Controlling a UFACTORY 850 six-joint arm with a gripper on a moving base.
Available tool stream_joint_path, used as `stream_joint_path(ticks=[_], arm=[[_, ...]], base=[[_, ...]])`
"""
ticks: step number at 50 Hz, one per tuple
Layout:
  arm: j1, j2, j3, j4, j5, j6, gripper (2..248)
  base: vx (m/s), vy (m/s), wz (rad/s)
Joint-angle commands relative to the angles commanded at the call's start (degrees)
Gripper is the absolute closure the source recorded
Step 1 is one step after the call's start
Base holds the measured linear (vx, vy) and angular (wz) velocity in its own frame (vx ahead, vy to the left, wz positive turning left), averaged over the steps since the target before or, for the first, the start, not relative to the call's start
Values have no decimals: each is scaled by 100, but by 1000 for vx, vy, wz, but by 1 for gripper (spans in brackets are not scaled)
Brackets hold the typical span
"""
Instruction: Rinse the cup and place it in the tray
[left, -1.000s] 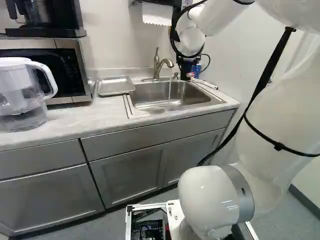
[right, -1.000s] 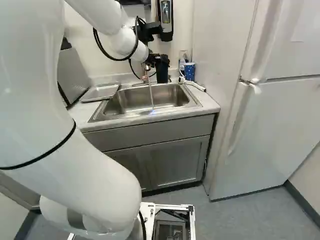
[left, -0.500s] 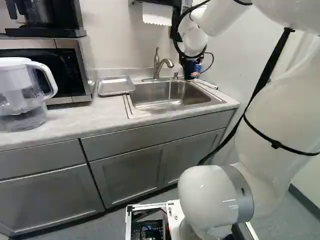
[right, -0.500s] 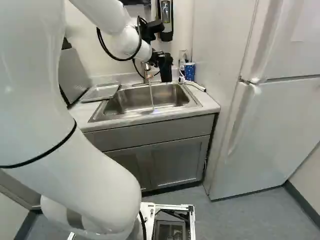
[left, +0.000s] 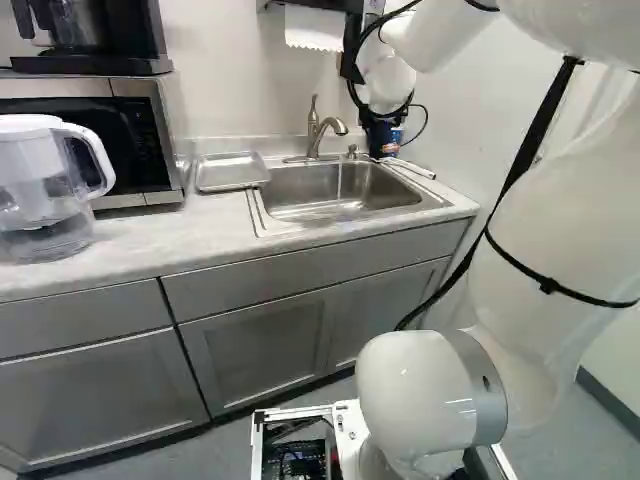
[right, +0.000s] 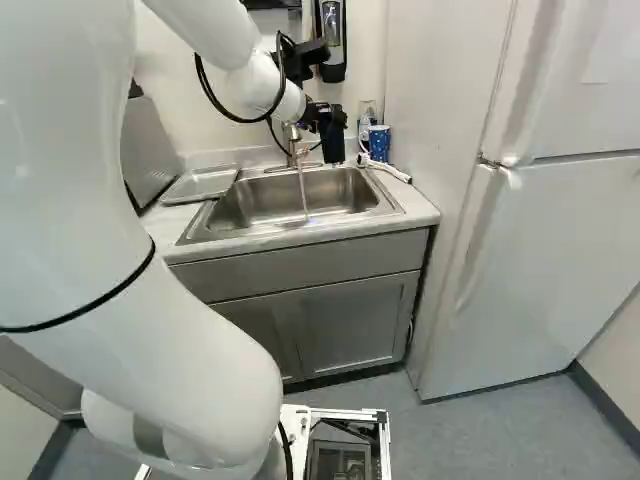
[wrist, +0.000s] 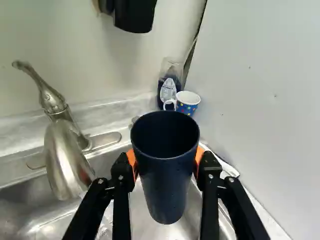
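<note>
Pale countertop (left: 130, 240) surrounds your steel sink (right: 258, 203), a tapered dark-blue cup (wrist: 166, 187) above it.
Your black claw (wrist: 166, 161) pinches the cup; swinging toward the running water (right: 303, 190) could knock the curved metal faucet (wrist: 62, 157), or wet sides might slip. The cup's mouth faces up, its long axis nearly vertical.

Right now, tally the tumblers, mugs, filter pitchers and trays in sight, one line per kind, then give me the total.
Navy tumbler: 1
Polka-dot mug: 1
Filter pitcher: 1
Metal tray: 1
Total: 4
</note>
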Motion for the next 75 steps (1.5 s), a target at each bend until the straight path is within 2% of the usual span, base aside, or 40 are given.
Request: stream_joint_path(ticks=[30, 58, 72, 75], arm=[[-8, -53, -52, -779, 0, 1798, 125], [-142, -125, -125, -1585, 22, 3485, 125], [-141, -143, -143, -1644, 22, 4327, 125], [-141, -143, -143, -1644, 22, 4327, 125]], base=[[0, 0, 0], [0, 0, 0], [0, 0, 0], [0, 0, 0]])
